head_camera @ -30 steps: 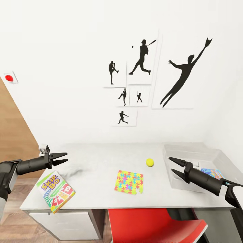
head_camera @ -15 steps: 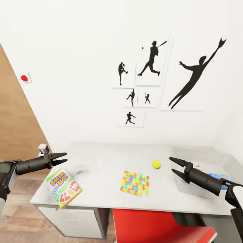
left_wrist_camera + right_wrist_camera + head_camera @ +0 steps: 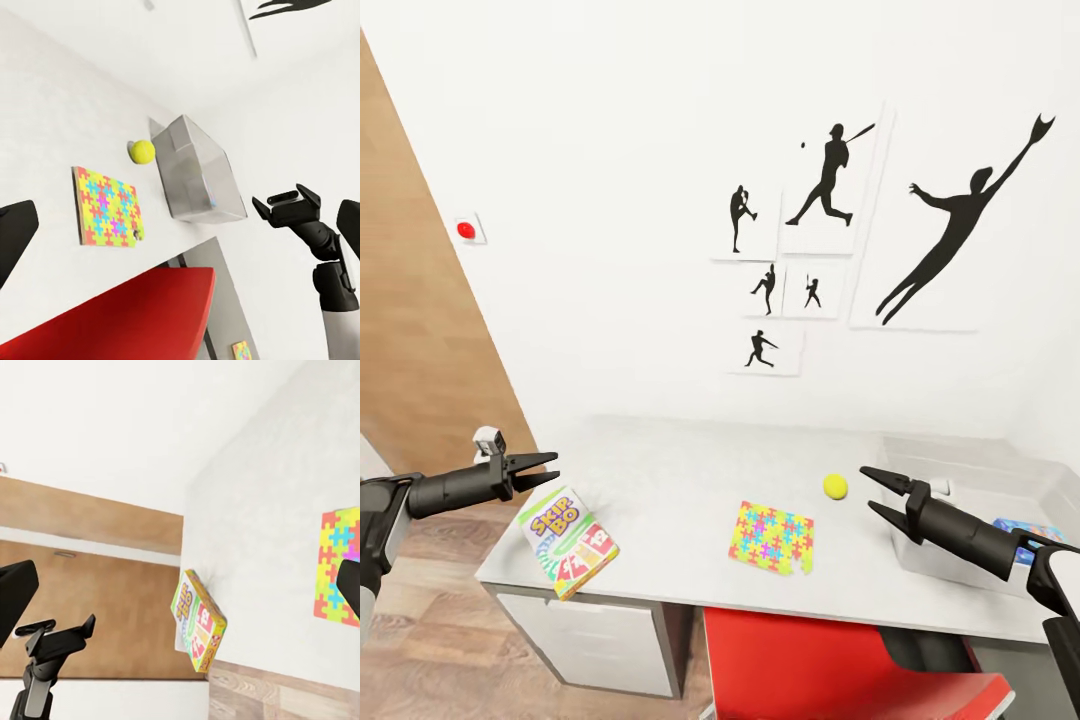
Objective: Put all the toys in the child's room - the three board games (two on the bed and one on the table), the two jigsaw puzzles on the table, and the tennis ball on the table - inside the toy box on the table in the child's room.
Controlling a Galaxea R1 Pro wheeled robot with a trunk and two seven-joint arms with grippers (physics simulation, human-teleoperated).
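The Skip-Bo board game (image 3: 568,540) lies on the front left corner of the table (image 3: 680,480), jutting over the edge. A multicoloured jigsaw puzzle (image 3: 773,536) lies flat near the front middle, and the tennis ball (image 3: 835,486) rests behind it. The grey toy box (image 3: 960,470) stands at the table's right end, holding a flat blue multicoloured piece (image 3: 1028,526). My left gripper (image 3: 545,468) hovers open just above and left of the Skip-Bo box. Open too, my right gripper (image 3: 875,490) hangs at the toy box's left wall. The left wrist view shows jigsaw (image 3: 109,208), ball (image 3: 141,151) and toy box (image 3: 196,176).
A red chair (image 3: 840,670) is tucked under the table's front. White drawers (image 3: 590,640) sit beneath the left end. A wood-panelled surface (image 3: 420,320) rises at the left, with baseball silhouette pictures (image 3: 830,250) on the white wall behind.
The whole head view has shifted, so table and pictures sit further right and the wood panel shows more. Both arms keep the same pose, grippers open.
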